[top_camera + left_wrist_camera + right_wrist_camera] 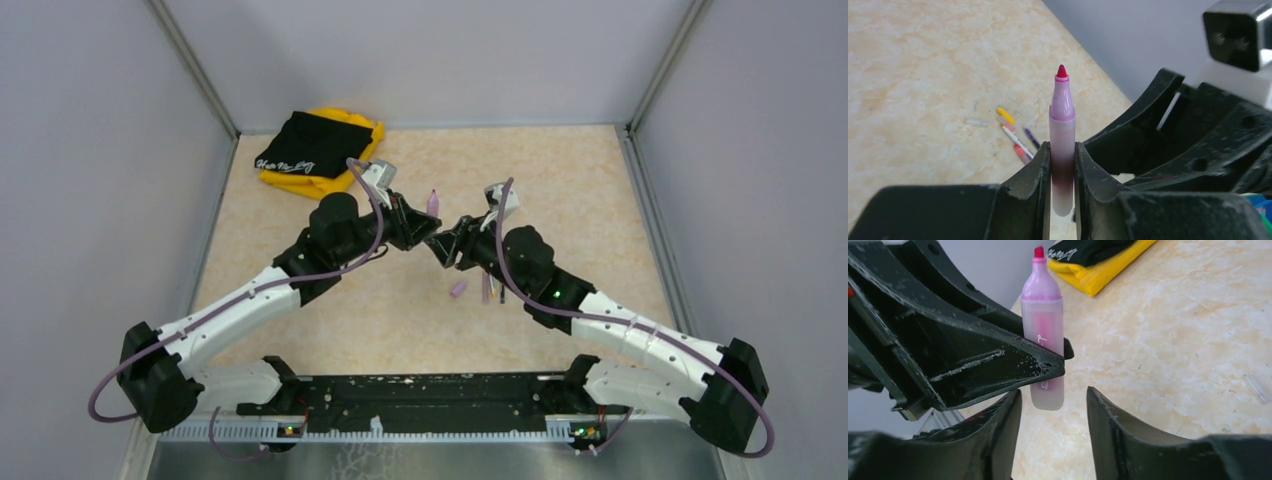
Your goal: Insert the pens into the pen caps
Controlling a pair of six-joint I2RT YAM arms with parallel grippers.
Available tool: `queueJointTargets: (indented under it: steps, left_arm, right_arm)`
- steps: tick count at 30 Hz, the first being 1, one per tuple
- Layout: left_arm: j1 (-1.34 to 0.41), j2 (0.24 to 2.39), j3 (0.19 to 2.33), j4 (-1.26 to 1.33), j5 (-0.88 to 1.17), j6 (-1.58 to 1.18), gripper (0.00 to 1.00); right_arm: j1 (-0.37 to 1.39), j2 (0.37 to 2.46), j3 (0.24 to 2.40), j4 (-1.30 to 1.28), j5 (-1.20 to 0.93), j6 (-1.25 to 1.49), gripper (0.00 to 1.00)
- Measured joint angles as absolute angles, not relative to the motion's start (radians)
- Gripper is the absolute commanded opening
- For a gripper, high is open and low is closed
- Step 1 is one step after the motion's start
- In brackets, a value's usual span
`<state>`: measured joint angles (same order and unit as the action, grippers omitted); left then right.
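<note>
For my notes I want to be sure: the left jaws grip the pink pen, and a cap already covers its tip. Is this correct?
Not quite. The left jaws grip the pink pen, but no cap covers its tip: the red tip is bare. The left wrist view shows it.

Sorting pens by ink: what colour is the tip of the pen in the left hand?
Red tip on a pink pen; clearest in the left wrist view.

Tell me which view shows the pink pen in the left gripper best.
The left wrist view: the pink pen sits clamped in the left gripper, visible from red tip to base. The right wrist view shows it close too, but the gripper covers part of its body. The top view shows only a small pink tip.
</note>
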<state>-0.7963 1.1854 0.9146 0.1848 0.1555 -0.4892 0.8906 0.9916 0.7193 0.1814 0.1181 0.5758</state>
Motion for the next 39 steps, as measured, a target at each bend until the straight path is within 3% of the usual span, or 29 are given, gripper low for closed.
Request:
queueJointTargets:
  steps: [4, 14, 25, 39]
  left_arm:
    - [-0.791, 1.178, 0.916, 0.125, 0.119, -0.439, 0.0]
    - [-0.79, 1.0, 0.826, -0.031, 0.032, -0.304, 0.0]
    - [-0.79, 0.788, 0.738, -0.193, -0.094, -0.285, 0.0]
    - [-0.79, 0.765, 0.738, -0.294, -0.196, -0.242, 0.0]
  right_arm:
    - [0.89, 0.954, 0.719, 0.121, 0.171, 0.574, 0.6]
    - [0.89, 0.926, 0.728, -0.191, 0.333, 0.664, 0.61]
    - [0.887, 1.156, 0.842, -0.513, 0.404, 0.887, 0.61]
    - [0.881, 1.609, 1.124, -0.689, 0.383, 1.058, 0.6]
